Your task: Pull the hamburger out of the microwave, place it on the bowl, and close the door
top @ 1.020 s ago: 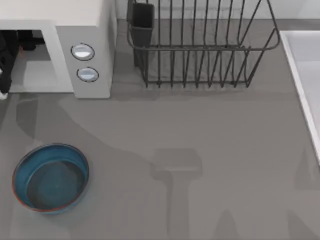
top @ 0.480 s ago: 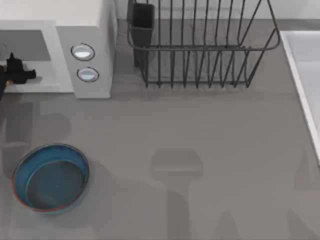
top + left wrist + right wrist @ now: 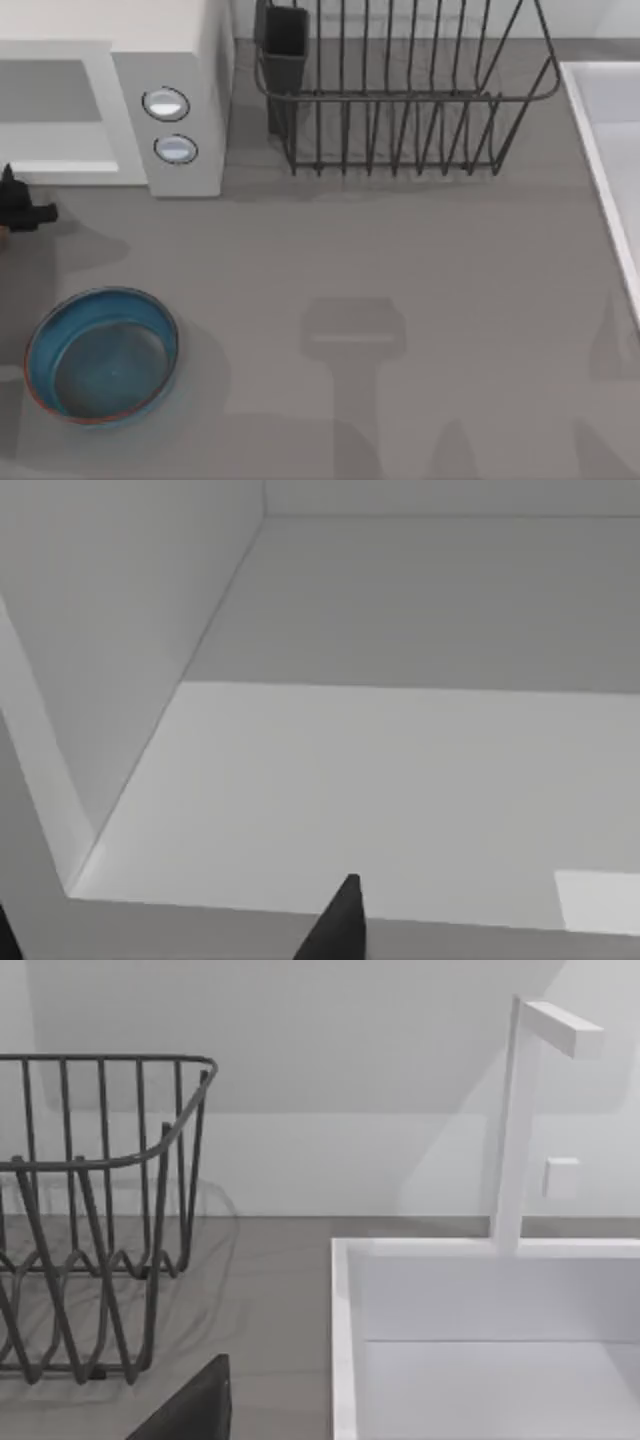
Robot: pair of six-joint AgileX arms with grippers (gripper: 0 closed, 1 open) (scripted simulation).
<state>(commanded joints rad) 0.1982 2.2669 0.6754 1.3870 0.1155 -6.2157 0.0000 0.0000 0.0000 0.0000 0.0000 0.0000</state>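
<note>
The white microwave (image 3: 180, 60) stands at the back left, its cavity open toward the table front. Seen through the left wrist view, the cavity floor (image 3: 380, 790) is bare. My left gripper (image 3: 22, 208) hovers at the table's far left edge, just in front of the cavity opening and behind the bowl. The blue bowl (image 3: 100, 355) sits at the front left with nothing in it. The hamburger and the door are out of view. A dark part of my right gripper (image 3: 190, 1405) shows low in the right wrist view, facing the back right corner.
A dark wire dish rack (image 3: 400, 100) with a cutlery cup stands at the back centre, right of the microwave. A white basin (image 3: 610, 150) with a tall white spout (image 3: 520, 1120) lines the right edge. Open grey tabletop spans the middle and front.
My left gripper has drawn back out of the microwave cavity toward the table front, and now sits just outside the opening. The bowl has not moved.
</note>
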